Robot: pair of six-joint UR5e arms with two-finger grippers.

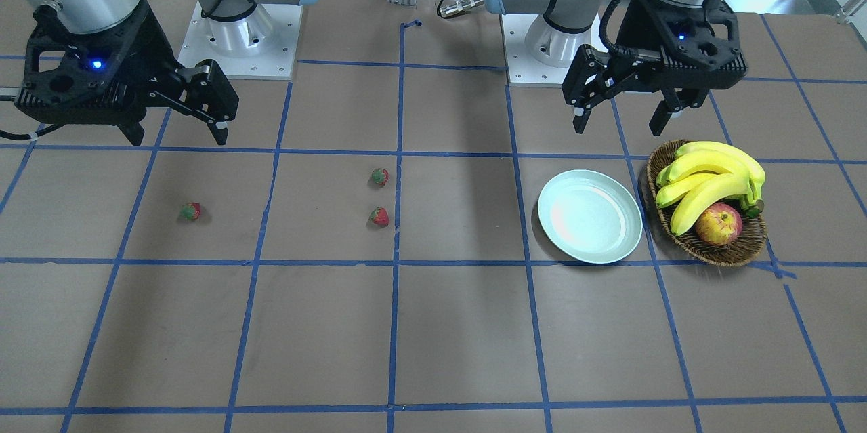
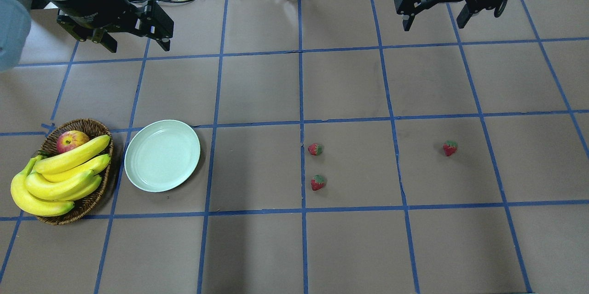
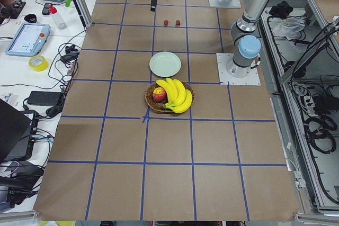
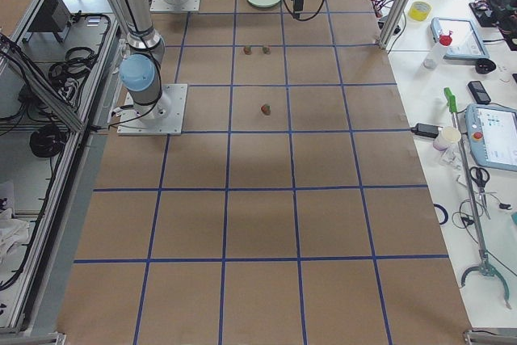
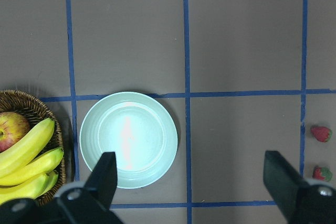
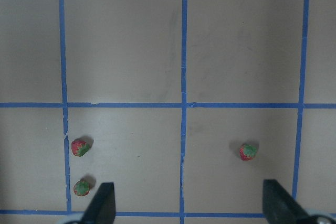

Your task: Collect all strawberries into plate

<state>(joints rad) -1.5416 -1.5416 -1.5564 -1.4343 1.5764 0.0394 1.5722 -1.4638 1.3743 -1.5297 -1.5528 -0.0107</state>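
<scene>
Overhead exterior: hanging high over the table point(image 2: 257, 248), wrists pointed straight down, well apart. Left gripper point(image 2: 138, 45) spread wide, nothing held; plate point(image 5: 128, 140) below, off-centre toward one finger. Right gripper point(image 2: 433, 25) equally wide, nothing held; three strawberries point(image 6: 248, 151) beneath, two just outside one finger, one just inside the other. No lettering readable on right gripper's body.

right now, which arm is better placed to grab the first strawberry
Right. The right gripper hangs, jaws open, on the side where all three strawberries lie; its wrist view shows all three. The left gripper is over by the plate, farther off.
</scene>
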